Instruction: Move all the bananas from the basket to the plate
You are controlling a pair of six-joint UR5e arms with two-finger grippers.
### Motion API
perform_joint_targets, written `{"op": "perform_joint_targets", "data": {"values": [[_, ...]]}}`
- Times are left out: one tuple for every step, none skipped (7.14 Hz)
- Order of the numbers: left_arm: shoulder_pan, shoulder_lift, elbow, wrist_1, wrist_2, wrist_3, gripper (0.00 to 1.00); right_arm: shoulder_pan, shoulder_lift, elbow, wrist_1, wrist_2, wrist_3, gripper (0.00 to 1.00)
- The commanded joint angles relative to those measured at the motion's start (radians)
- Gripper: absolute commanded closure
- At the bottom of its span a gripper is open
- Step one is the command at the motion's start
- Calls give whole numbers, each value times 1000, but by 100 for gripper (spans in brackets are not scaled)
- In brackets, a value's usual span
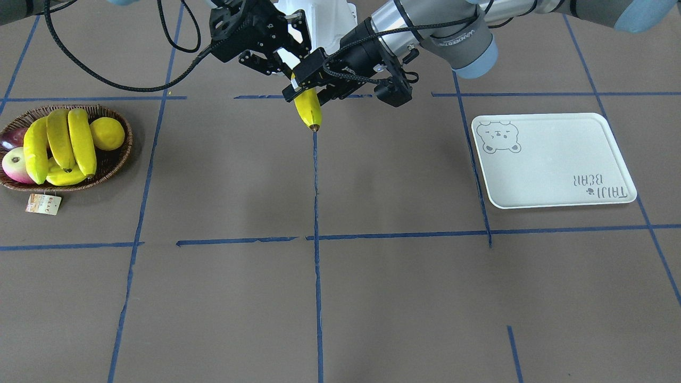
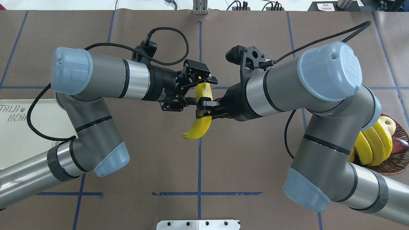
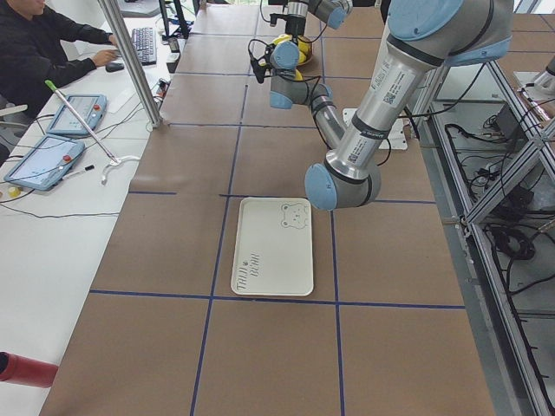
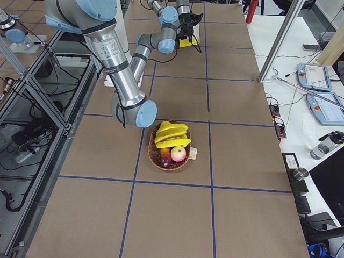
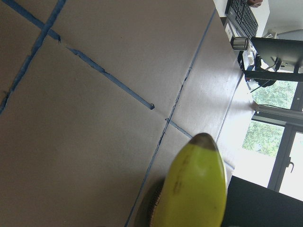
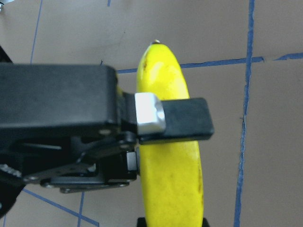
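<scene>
Pale plate (image 2: 12,143) lies well outboard of the left tool (image 2: 200,83), which sits at one end of the raised banana (image 2: 199,127) (clamped or not, I cannot tell); the right tool (image 2: 204,111) clamps its middle, and four bananas (image 2: 374,143) lie in the basket (image 2: 394,166) well beyond it.

Both arms reach inward — right gripper (image 2: 204,111) clamps banana (image 2: 199,127); left gripper (image 2: 200,88) (grip unclear) just beside.

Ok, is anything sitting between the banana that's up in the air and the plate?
Yes, something is. The banana is held in mid-air by the right end effector, and the left gripper and arm show between it and the plate.
</scene>
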Motion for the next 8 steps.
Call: {"op": "perform_joint_targets", "data": {"values": [[-3,5,-14,-3,0,23,100,0,-1,0,-2,1,-1,1],[-3,5,-14,-3,0,34,100,1,-1,4,-1,1,14,0],[-3,5,-16,-2,0,34,100,1,-1,9,-1,1,31,0],[-3,6,-16,-2,0,34,100,3,-2,11,1,1,31,0],[-4,9,-14,0,-1,36,100,6,-5,20,1,1,31,0],[-11,28,-11,4,0,37,100,14,-10,32,1,1,31,0],[-35,52,-4,12,-6,87,100,27,-15,49,-1,5,30,0],[-62,104,-4,49,-12,170,100,44,-27,69,-4,8,30,0]]}}
